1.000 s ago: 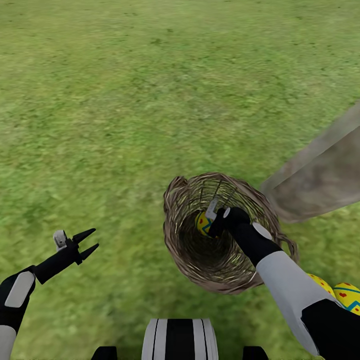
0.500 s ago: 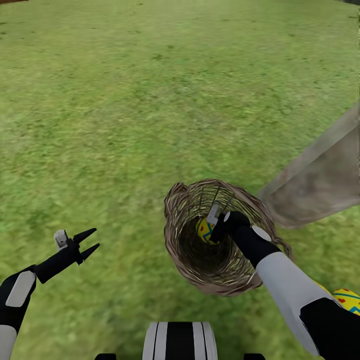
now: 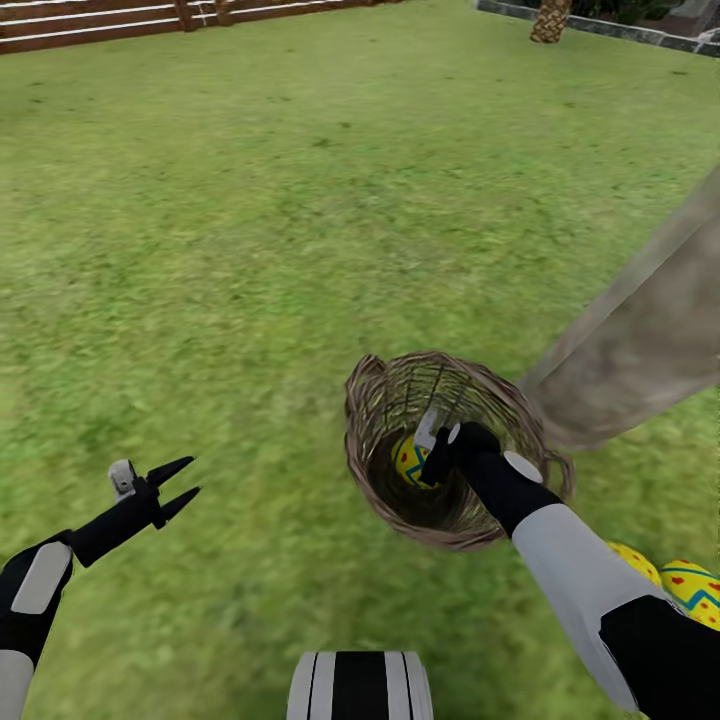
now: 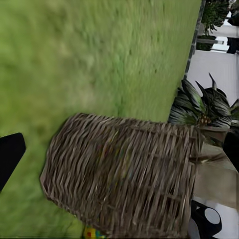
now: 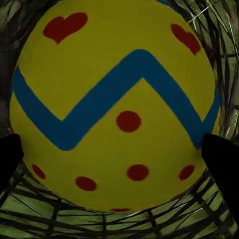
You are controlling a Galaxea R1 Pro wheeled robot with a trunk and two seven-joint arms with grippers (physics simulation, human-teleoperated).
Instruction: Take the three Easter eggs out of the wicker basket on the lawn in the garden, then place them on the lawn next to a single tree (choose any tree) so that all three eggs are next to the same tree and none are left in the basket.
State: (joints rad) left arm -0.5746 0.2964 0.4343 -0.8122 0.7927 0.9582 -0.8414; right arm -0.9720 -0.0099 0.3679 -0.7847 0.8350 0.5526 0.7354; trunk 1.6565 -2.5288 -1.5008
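The brown wicker basket (image 3: 505, 500) stands on the lawn (image 3: 250, 250) beside the grey-brown tree trunk (image 3: 640, 350). My right gripper (image 3: 425, 460) reaches down into it, shut on a yellow Easter egg (image 3: 405, 462). In the right wrist view that egg (image 5: 114, 114) shows its blue zigzag and red dots, with a dark finger (image 5: 221, 164) at each side. Two more Easter eggs (image 3: 695, 590) lie on the grass near the trunk's foot, partly hidden by my right arm. My left gripper (image 3: 190, 477) hovers open over grass to the basket's left. The left wrist view looks at the basket's woven side (image 4: 124, 184).
A wooden fence (image 3: 120, 22) borders the lawn at the far left. A palm trunk (image 3: 550, 20) and a stone edging stand at the far right. Spiky plants (image 4: 204, 107) and a white wall show behind the basket in the left wrist view.
The head view has risen and tilted up, bringing the fence and palm into sight. The basket now looks smaller and farther, while my right gripper and the egg hold their place in the picture.
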